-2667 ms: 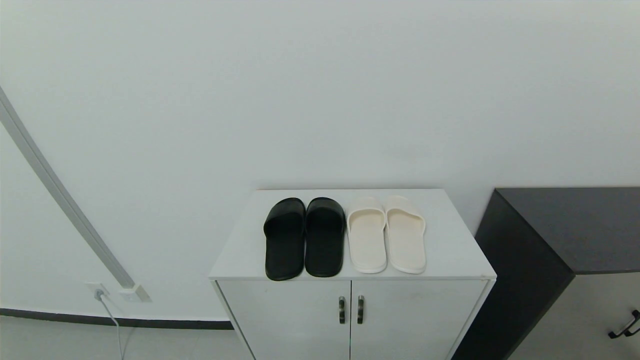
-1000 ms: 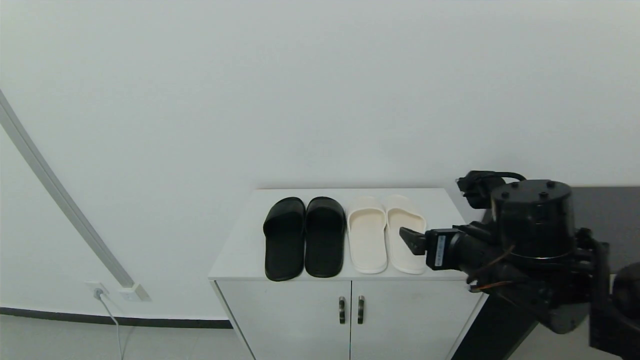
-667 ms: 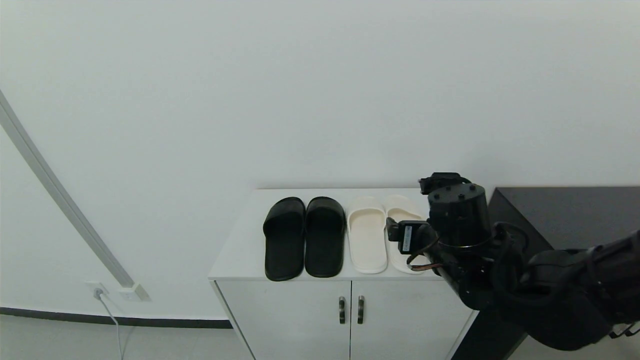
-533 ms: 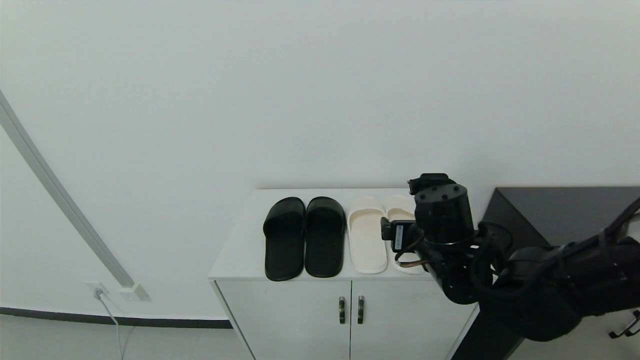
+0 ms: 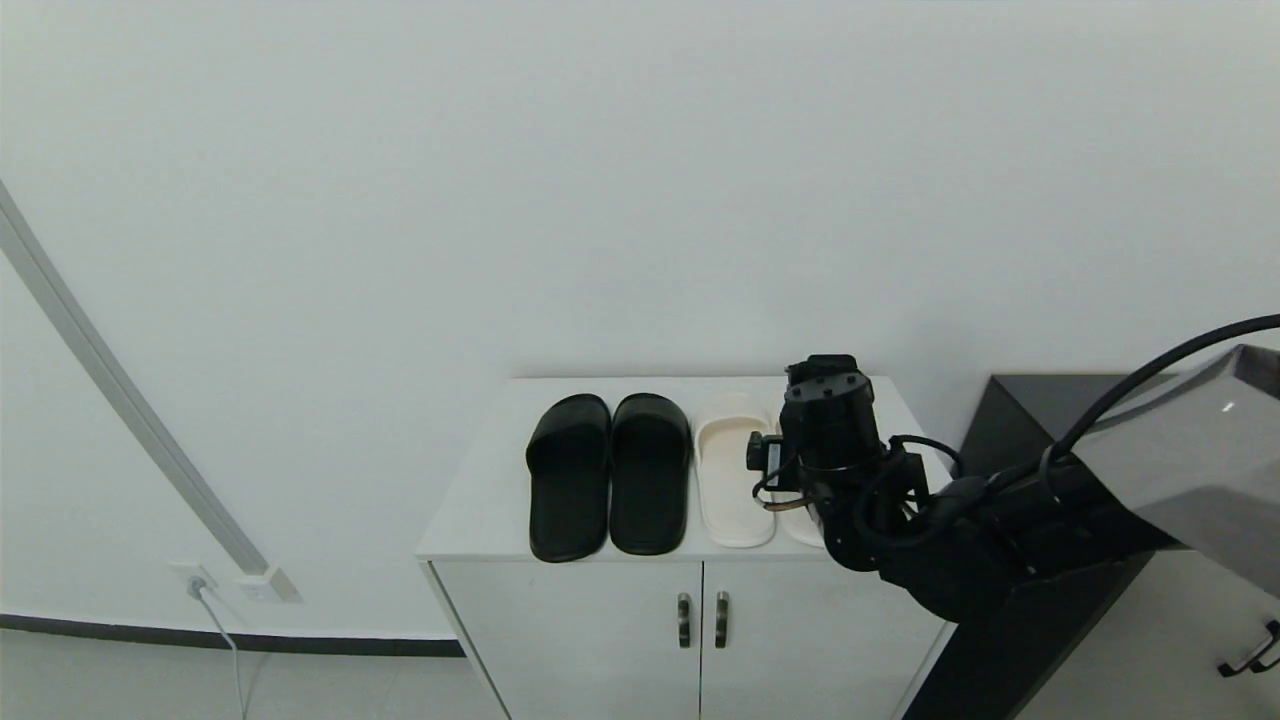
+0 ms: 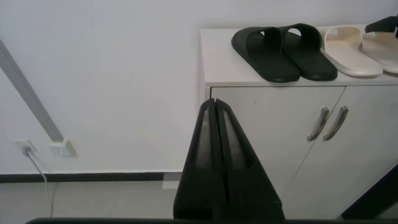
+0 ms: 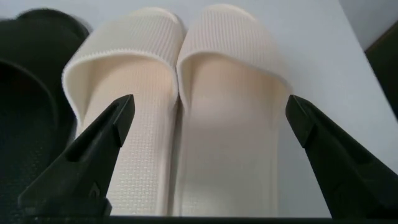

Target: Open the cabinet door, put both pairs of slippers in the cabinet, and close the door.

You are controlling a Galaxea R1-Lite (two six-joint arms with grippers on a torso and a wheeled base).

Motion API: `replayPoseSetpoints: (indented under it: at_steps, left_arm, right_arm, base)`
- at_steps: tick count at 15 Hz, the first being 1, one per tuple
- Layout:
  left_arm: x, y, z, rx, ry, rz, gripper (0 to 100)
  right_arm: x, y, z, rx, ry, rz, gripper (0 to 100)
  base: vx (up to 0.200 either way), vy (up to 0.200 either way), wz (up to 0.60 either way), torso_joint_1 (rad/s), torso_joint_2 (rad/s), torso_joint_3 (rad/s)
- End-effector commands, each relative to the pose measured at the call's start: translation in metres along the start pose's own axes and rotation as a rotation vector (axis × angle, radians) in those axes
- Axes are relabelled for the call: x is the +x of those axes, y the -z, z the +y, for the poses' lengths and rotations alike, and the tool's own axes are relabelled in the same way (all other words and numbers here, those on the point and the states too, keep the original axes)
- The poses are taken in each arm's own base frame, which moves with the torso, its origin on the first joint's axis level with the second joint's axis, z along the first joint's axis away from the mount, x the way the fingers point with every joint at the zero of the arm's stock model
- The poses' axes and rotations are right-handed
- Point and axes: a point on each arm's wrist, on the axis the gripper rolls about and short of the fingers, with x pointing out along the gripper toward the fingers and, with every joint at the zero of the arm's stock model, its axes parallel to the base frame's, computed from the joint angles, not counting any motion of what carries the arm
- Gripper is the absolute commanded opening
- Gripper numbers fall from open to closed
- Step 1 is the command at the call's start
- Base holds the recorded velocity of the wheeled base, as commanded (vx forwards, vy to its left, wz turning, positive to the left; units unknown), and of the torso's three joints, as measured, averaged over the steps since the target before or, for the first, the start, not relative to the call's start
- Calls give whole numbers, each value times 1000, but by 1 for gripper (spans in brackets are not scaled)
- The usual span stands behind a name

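White pair (image 5: 733,488) on cabinet (image 5: 478,512) top, just right of black pair (image 5: 610,476). Doors (image 5: 580,640) shut. Right gripper (image 7: 209,107) above white pair, fingers spread wide, holding nothing. Left gripper (image 6: 215,109) low, before cabinet front, fingers pressed together, empty.
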Motion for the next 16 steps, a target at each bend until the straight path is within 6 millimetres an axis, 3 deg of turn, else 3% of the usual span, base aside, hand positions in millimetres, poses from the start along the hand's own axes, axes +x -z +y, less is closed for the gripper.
replayPoseSetpoints:
  at_steps: [1, 6, 11, 16]
  left_arm:
    - [0, 0, 0, 0, 0, 1, 0]
    - [0, 0, 0, 0, 0, 1, 0]
    - [0, 0, 0, 0, 0, 2, 0]
    - [0, 0, 0, 0, 0, 1, 0]
  right_arm:
    - [11, 12, 4, -12, 8, 17, 100]
    - [39, 24, 13, -4, 19, 0, 100]
    - [63, 19, 19, -6, 23, -56, 100]
    - [76, 24, 21, -31, 24, -81, 100]
  base:
    - [0, 0, 0, 0, 0, 0]
    - [0, 0, 0, 0, 0, 0]
    - [0, 0, 0, 0, 0, 0]
    - [0, 0, 0, 0, 0, 0]
